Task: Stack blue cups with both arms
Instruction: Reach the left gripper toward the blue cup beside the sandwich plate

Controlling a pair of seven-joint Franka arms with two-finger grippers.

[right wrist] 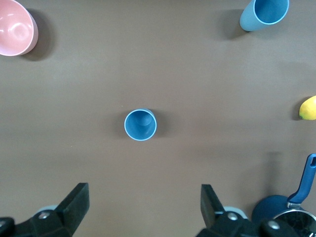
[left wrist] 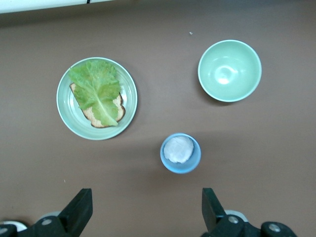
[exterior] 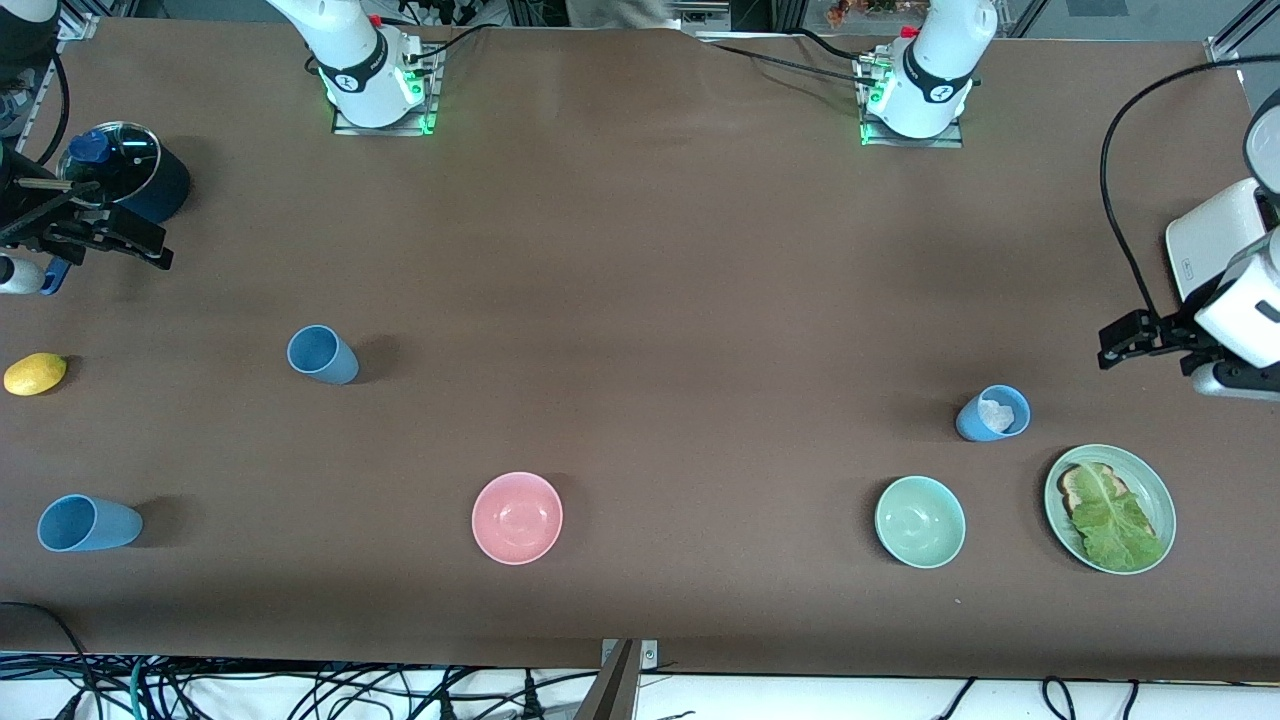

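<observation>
The right robot arm waits while the left one moves, both with nothing picked up, three blue cups standing apart on the brown table (exterior: 640, 260). The right gripper (right wrist: 144, 196) hangs with its jaws spread wide and empty, high over the right arm's end of the table beside a dark saucepan (exterior: 130, 175). Its wrist camera looks straight down into the nearest cup (exterior: 322, 354). A second cup (exterior: 88, 523) stands lower in the front view at the same end, nearer the camera than a lemon (exterior: 35, 373).

The left gripper (left wrist: 146, 200) is likewise wide open and holds nothing, over the left arm's end of the table. Near it is the third cup (exterior: 993, 412), which has a pale lump of something inside.

Stacking appears not yet begun; the step in hand looks like the first reach. To do it well, each arm would probably drop squarely over its closest cup, fingers straddling the wall just below the rim, and close gently, since thin plastic may flex or tip. The cup with the lump would likely serve best as the top, because nothing will seat deep in it.

A pink bowl (exterior: 517, 517), a green bowl (exterior: 920, 521) and a plate (exterior: 1160, 495) of toast and lettuce sit low in the front view, well apart from the cups.
</observation>
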